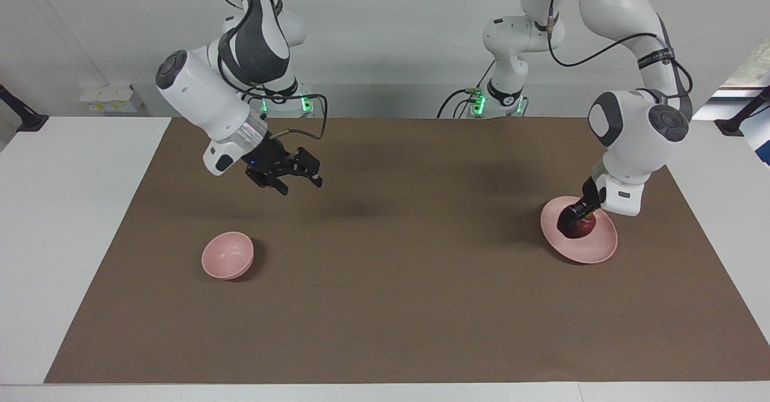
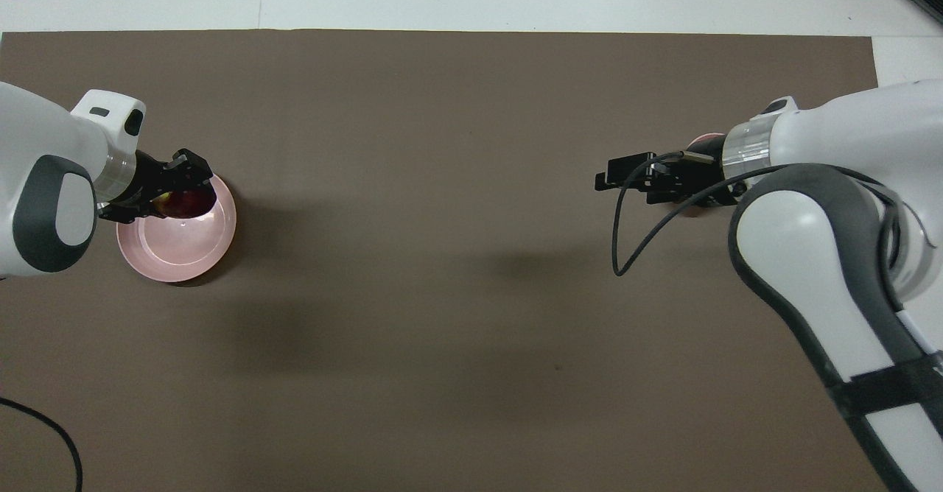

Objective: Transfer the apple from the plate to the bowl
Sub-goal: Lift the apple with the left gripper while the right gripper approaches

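The dark red apple (image 1: 582, 226) is held above the pale pink plate (image 1: 595, 248) toward the left arm's end of the mat. My left gripper (image 1: 576, 216) is raised over the plate, shut on the apple. In the overhead view the left gripper (image 2: 177, 191) covers most of the apple (image 2: 188, 201) over the plate (image 2: 184, 252). The small pink bowl (image 1: 227, 255) stands empty toward the right arm's end. My right gripper (image 1: 299, 184) is open and empty in the air over bare mat. In the overhead view the right gripper (image 2: 605, 175) and its wrist hide most of the bowl (image 2: 709, 138).
A brown mat (image 1: 385, 306) covers the table between the bowl and the plate. White table (image 1: 60, 239) shows at both ends. A black cable (image 2: 626, 227) loops from the right wrist.
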Motion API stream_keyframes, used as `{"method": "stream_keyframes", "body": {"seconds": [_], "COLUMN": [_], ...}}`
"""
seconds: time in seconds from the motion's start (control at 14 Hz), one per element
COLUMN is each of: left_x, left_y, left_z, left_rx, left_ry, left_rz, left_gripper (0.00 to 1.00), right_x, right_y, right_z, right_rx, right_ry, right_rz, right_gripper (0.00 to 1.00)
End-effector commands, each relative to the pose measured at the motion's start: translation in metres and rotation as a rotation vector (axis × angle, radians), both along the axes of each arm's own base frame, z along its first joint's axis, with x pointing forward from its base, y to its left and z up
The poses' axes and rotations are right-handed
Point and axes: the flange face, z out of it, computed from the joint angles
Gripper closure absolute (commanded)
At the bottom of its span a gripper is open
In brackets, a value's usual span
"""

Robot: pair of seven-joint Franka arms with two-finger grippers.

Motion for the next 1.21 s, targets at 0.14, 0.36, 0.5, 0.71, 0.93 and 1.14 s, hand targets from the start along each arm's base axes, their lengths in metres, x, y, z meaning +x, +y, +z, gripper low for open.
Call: {"method": "stream_keyframes", "body": {"seconds": [0.14,0.36,0.5,0.71,0.93,1.14], "left_x": [-0.005,-0.011,-0.013,-0.023,-0.032,-0.038], "left_y": [-0.041,-0.052,-0.071,-0.091,-0.105,-0.120], "left_z": [0.009,0.008,0.010,0.009,0.015,0.023], "left_rx": [-0.073,-0.129,-0.246,-0.347,-0.528,-0.691], "left_ry": [-0.016,0.022,0.050,0.139,0.248,0.330], "left_rz": [0.115,0.190,0.254,0.276,0.324,0.365], "left_gripper": [0.97,0.99,1.00,1.00,1.00,1.00], "right_x": [-0.003,-0.002,0.001,0.002,-0.010,-0.027], "right_y": [0.059,0.081,0.084,0.087,0.099,0.107], "right_z": [-0.026,-0.045,-0.060,-0.081,-0.101,-0.106], "right_rx": [0.241,0.347,0.388,0.493,0.554,0.607], "right_ry": [-0.025,-0.084,-0.128,-0.181,-0.261,-0.231], "right_rz": [-0.071,-0.067,-0.026,-0.022,0.050,0.130], "right_gripper": [0.00,0.00,0.00,0.00,0.00,0.00]}}
